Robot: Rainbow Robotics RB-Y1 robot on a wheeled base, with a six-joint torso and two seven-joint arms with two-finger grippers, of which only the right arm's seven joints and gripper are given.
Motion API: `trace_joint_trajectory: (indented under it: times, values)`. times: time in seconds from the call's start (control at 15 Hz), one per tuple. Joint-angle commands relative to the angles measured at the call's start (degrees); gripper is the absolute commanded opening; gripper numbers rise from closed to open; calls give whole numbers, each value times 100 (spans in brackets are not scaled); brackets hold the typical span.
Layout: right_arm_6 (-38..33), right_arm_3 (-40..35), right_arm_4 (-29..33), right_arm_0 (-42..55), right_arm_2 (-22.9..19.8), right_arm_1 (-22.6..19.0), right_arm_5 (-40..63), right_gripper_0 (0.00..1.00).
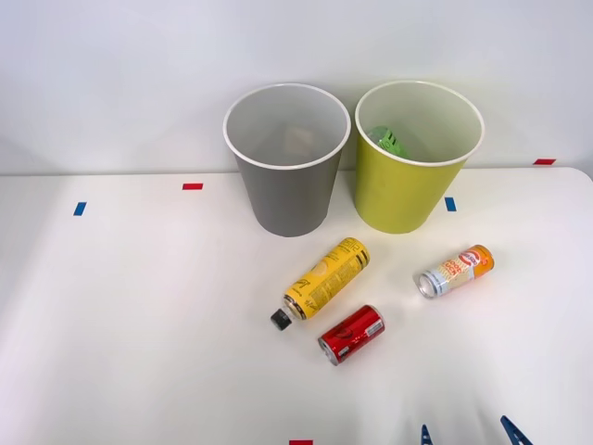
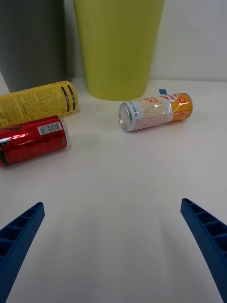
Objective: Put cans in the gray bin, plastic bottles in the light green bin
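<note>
The right gripper (image 2: pixel 113 246) hangs low over the table (image 1: pixel 139 306) with its blue fingers (image 2: pixel 21 236) spread wide, gripping nothing. Straight ahead of it lies the orange can (image 2: pixel 155 111), on its side, silver end facing left, well apart from everything else. That looks like the easy first pick.

The red can (image 1: pixel 352 334) lies just beside the yellow bottle (image 1: pixel 324 278), nearly touching near the bottle's cap end, so that pair is more awkward. A green bottle (image 1: pixel 387 141) already sits inside the green bin (image 1: pixel 408 199); the gray bin (image 1: pixel 287 199) stands right next to it, behind the loose stuff.

Handling guess: the cans are probably empty, so light, thin-walled and smooth. They'll roll if nudged sideways and dent if squeezed hard. Best bet is closing across the middle of the barrel, fingers on either side of the round wall, not on the ends. The bottle is longer, likely softer, and its wrap looks slick, so mid-body again, away from the tapered neck.
</note>
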Motion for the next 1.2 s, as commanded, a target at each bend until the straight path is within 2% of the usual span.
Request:
trace_joint_trajectory:
  times: [0.07,1.2]
  values:
    - [0,0,0,0,0,0,0,100]
    - [0,0,0,0,0,0,0,100]
